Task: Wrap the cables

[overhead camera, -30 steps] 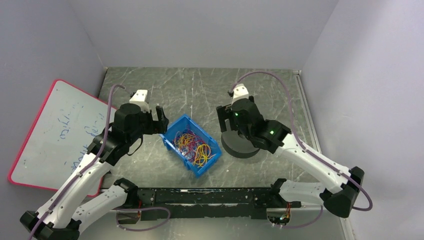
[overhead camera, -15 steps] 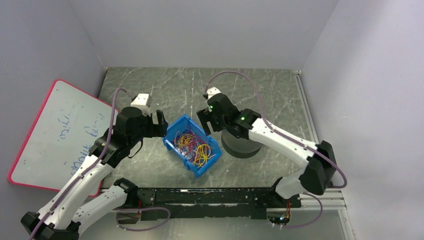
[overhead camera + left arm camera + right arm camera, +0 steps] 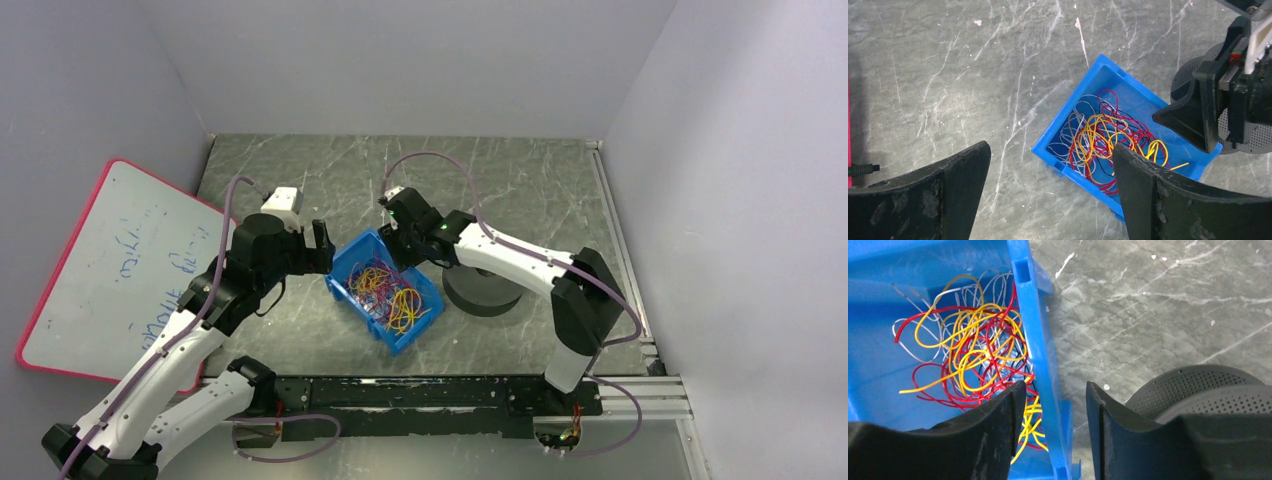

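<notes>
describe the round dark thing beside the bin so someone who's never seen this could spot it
On the grey marbled table, find the blue bin of tangled cables near the middle. Right beside it, on the robot's right, sits a low, round, dark grey disc. Its top is perforated with tiny holes, unlike anything around it.

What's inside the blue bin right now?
A loose tangle of cables, yellow, red and white, lies in the blue bin. The right pincer straddles one wall; its inner finger hides the tangle's edge, and the wires cover the floor beneath them.
</notes>
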`<action>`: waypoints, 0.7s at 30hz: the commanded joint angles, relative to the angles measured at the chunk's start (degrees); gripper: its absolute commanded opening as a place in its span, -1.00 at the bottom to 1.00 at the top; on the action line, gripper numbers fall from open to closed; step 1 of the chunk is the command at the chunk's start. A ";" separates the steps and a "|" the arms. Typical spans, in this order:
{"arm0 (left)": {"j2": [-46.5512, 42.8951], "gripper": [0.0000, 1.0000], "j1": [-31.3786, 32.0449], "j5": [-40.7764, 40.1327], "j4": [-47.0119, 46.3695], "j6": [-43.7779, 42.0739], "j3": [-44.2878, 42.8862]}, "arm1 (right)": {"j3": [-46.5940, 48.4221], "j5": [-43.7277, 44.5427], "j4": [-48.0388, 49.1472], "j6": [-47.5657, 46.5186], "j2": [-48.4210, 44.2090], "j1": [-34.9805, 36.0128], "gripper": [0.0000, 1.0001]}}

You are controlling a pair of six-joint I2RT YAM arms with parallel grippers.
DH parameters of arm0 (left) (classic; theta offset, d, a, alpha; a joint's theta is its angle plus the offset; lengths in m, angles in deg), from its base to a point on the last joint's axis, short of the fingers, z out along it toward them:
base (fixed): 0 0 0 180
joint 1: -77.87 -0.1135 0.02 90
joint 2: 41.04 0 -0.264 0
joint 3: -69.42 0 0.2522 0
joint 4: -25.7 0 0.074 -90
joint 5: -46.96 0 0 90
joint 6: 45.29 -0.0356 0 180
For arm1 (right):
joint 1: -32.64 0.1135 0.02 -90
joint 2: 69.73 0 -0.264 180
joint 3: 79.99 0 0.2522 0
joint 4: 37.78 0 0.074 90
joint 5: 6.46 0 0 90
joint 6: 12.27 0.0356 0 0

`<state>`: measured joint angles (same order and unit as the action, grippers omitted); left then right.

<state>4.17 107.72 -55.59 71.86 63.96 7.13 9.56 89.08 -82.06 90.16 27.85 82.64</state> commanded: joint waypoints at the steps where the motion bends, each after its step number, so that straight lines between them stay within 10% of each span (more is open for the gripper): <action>1: -0.57 0.92 0.29 -1.21 -1.31 -0.70 0.18 | 2.97 -0.50 0.94 0.60 2.11 0.28 -0.04; 15: -0.82 0.91 0.28 -1.81 -1.14 -1.04 -0.02 | 7.00 1.35 0.74 2.26 5.43 0.31 -0.99; 21: -1.35 0.92 0.27 -2.11 -1.16 -0.95 0.04 | 9.90 6.16 0.69 5.40 6.66 0.15 -1.00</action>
<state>3.69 107.72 -56.51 71.86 63.54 7.13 15.97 90.41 -82.46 92.69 33.75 82.79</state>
